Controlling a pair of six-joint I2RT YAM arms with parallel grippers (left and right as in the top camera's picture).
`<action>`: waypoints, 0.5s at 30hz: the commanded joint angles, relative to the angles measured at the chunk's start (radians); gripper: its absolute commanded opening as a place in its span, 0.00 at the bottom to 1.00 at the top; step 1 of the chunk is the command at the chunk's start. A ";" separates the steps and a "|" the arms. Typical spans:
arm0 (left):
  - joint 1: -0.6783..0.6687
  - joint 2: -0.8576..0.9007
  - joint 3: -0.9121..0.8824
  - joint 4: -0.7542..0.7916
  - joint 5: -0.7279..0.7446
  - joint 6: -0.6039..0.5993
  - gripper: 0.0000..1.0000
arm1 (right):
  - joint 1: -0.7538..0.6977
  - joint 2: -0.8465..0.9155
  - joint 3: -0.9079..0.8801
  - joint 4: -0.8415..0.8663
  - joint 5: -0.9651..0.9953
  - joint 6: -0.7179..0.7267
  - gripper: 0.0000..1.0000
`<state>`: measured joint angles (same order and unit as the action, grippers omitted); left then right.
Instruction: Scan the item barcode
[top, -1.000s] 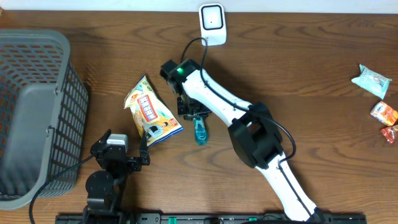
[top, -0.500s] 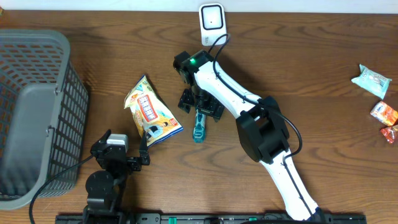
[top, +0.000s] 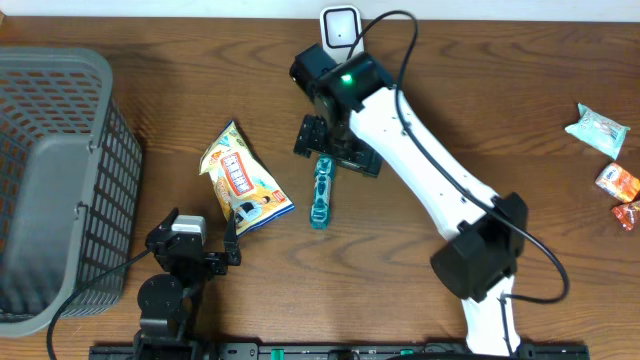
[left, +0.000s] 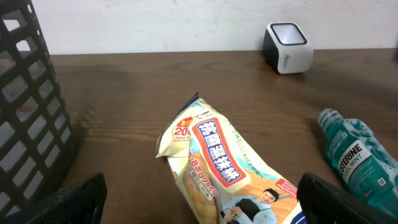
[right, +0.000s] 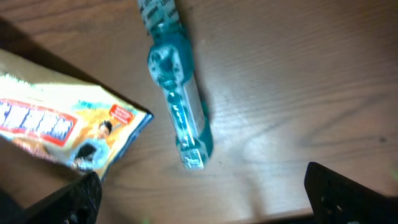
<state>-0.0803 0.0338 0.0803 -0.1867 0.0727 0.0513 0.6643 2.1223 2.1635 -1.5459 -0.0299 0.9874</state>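
Mouthwash bottle (top: 321, 193), teal with a Listerine label, is lying flat on the wooden table (top: 520, 90) near its middle, with nothing gripping it. It is resting just right of the snack bag (top: 243, 180) without visibly touching it, and its long axis is running roughly from the near edge toward the scanner (top: 341, 37), which is standing well apart at the far edge. The right gripper (top: 332, 150) is hanging over the far end of the bottle with its jaws spread wide; in the right wrist view both dark fingers (right: 79, 198) are sitting at the bottom corners of the frame, well clear of the bottle, so the jaws are holding nothing. The left gripper (top: 212, 252) is hanging raised near the front edge, just by the near corner of the snack bag, and its jaws are likewise standing fully spread and empty; in the left wrist view they are framing the bag, with the bottle showing at the right edge. A grey mesh basket (top: 60, 180) is occupying the left end of the table. Three small wrapped packets are lying together at the right edge: a pale green one (top: 598, 130), an orange one (top: 617, 182) and a red one (top: 628, 215). A green lamp is glowing on the right arm near its wrist.
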 joint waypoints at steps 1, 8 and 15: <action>0.003 -0.003 -0.015 -0.026 0.006 -0.005 0.98 | 0.023 0.027 -0.005 -0.017 0.114 -0.019 0.99; 0.003 -0.003 -0.015 -0.026 0.006 -0.005 0.98 | 0.020 0.026 -0.005 0.040 0.176 -0.792 0.99; 0.003 -0.003 -0.015 -0.026 0.006 -0.005 0.98 | 0.020 0.026 -0.005 0.025 0.171 -1.215 0.99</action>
<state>-0.0803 0.0338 0.0803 -0.1871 0.0727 0.0517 0.6849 2.1437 2.1624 -1.5223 0.1204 0.0750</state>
